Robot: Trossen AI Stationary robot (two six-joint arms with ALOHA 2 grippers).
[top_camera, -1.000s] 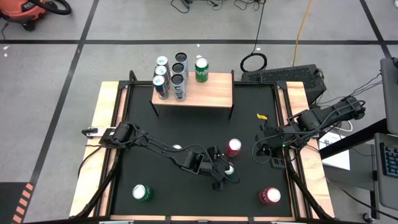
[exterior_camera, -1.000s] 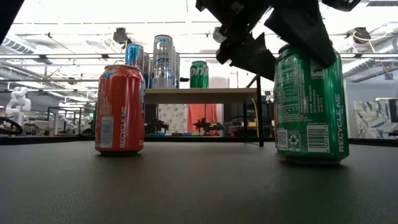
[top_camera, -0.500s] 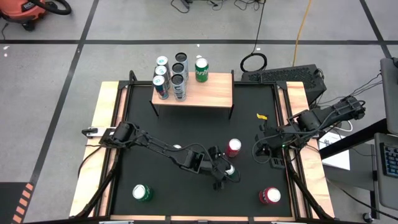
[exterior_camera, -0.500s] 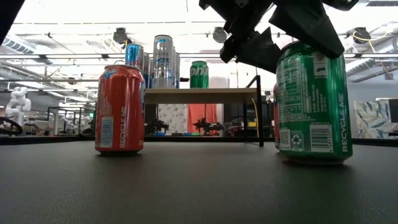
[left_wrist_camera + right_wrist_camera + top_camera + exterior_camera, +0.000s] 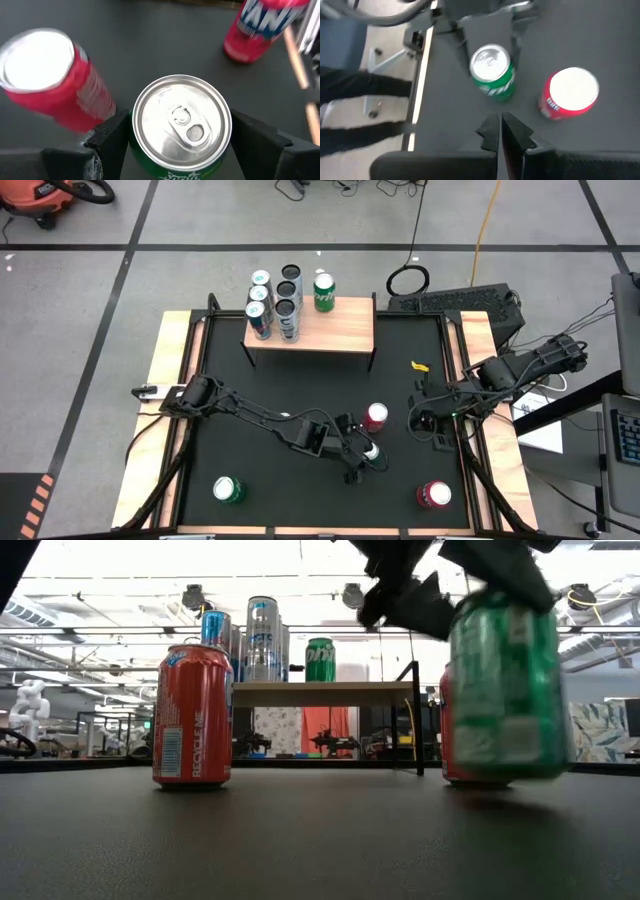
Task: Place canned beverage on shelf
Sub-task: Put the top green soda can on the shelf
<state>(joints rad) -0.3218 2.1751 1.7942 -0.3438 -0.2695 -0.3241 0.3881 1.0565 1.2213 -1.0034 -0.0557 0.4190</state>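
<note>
My left hand (image 5: pixel 182 145) is clamped on the green can (image 5: pixel 181 125) mid-bench, a red can (image 5: pixel 375 417) just beside it. The shelf (image 5: pixel 335 330) at the far edge has its right half bare. My right hand (image 5: pixel 500 131) is shut, empty, near the right edge.

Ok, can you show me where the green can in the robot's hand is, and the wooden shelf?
green can (image 5: pixel 182 121): left wrist view, on its silver lid.
shelf (image 5: pixel 335 327): high view, on the bare wood beside the cans.
</note>
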